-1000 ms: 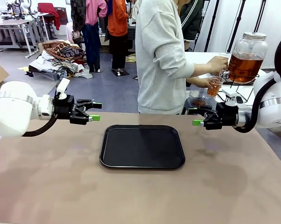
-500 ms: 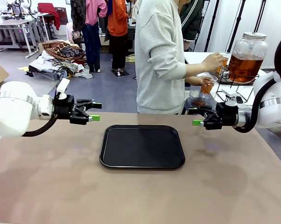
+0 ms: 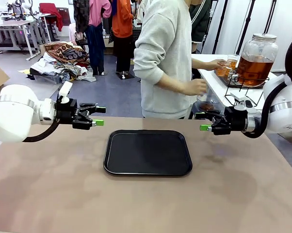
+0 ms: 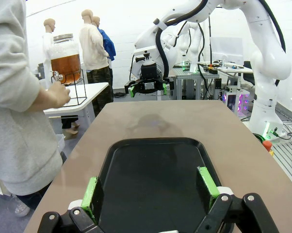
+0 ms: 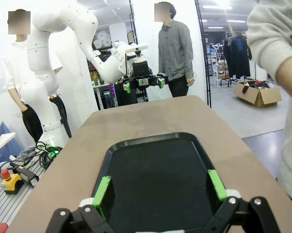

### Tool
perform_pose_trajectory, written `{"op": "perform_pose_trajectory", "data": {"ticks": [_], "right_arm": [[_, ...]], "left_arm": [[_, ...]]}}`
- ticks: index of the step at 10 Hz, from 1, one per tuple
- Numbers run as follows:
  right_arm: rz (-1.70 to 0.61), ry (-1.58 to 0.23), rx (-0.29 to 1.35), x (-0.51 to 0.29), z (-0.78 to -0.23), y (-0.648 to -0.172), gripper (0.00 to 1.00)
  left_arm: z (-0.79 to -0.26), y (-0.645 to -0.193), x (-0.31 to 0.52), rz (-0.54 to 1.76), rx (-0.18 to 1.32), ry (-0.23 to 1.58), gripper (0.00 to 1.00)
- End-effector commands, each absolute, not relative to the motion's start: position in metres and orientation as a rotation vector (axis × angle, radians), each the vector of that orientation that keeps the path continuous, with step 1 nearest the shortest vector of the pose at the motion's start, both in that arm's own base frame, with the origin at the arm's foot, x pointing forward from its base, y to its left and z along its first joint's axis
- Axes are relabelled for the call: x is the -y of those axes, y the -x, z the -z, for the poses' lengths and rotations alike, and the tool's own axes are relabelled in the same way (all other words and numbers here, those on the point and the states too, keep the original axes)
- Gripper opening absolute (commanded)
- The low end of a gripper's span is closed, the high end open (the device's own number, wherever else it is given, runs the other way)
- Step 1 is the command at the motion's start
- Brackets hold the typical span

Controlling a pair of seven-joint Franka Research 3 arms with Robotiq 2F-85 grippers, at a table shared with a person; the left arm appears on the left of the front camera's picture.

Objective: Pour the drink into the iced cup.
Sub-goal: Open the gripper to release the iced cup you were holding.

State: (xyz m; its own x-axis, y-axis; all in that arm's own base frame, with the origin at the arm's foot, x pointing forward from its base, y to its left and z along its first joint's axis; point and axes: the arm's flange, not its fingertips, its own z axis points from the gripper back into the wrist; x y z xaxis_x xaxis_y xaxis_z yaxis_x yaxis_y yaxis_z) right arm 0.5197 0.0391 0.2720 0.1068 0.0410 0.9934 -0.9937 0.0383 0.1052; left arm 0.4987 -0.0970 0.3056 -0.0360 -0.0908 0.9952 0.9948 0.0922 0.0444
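Brown tabletop (image 3: pixel 49 194) with a black tray (image 3: pixel 148 152) at centre, nothing on it. Both arms are parked level over the sides: left tool (image 3: pixel 94 115) at 9 o'clock of the tray, right tool (image 3: pixel 202 121) at 3 o'clock, each pointing inward. Both tools are spread fully wide, green pads apart, gripping and touching nothing.

Person stands at 12 o'clock behind the tabletop, turned toward a white side table (image 3: pixel 219 85) at 2 o'clock. Glass dispenser jar (image 3: pixel 255 60) on a wire stand holds the drink (image 3: pixel 254 69), amber-brown. One hand (image 3: pixel 215 64) is up by the jar with a small cup of amber liquid (image 3: pixel 223 67); the other hand (image 3: pixel 196 87) hangs lower, over a glass bowl (image 3: pixel 206 103).

Step looks like prep: drink is being fetched, no iced cup is on the tray. Next likely needs cups set within reach before either tool can close on one.
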Motion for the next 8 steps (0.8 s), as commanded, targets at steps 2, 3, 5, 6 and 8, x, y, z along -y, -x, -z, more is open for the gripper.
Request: {"op": "perform_pose_trajectory", "data": {"ticks": [2,3,5,6,8], "right_arm": [[-1.127,-1.199,1.117,-0.0395,-0.274,-0.5204,1.0],[-1.127,-1.199,1.117,-0.0395,-0.274,-0.5204,1.0],[-1.127,-1.199,1.117,-0.0395,-0.274,-0.5204,1.0],[-1.127,-1.199,1.117,-0.0395,-0.274,-0.5204,1.0],[-1.127,-1.199,1.117,-0.0395,-0.274,-0.5204,1.0]], "left_arm": [[-0.3068,-0.5005,0.1001,1.194,1.217,1.05,1.0],[-0.3068,-0.5005,0.1001,1.194,1.217,1.05,1.0],[-0.3068,-0.5005,0.1001,1.194,1.217,1.05,1.0],[-0.3068,-0.5005,0.1001,1.194,1.217,1.05,1.0],[-0.3068,-0.5005,0.1001,1.194,1.217,1.05,1.0]]}}
